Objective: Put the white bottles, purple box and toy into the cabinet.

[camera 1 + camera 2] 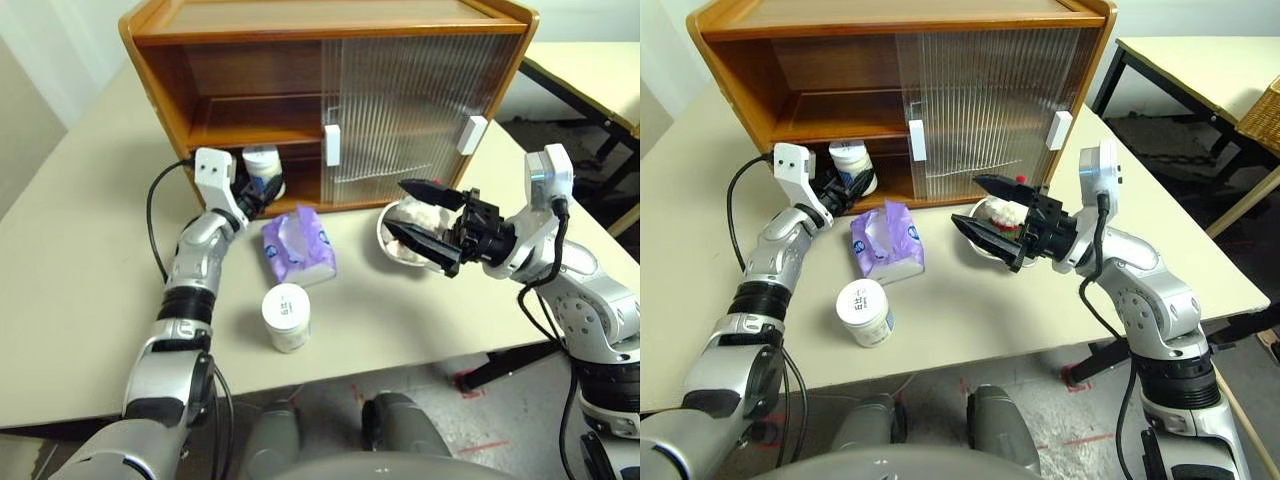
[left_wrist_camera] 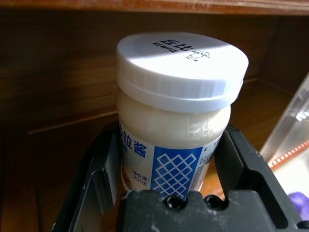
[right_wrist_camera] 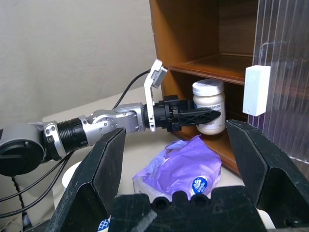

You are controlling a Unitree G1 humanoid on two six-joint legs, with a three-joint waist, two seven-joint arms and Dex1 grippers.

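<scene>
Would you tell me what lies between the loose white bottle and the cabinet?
The purple box lies between the bottle and the cabinet, seen in both eye views.

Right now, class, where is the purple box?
The purple box lies on the table in front of the cabinet's open left half, between the standing white bottle and the left gripper.

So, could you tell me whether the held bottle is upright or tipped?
Upright: the bottle stands lid up between the left gripper fingers, at the cabinet opening.
</scene>
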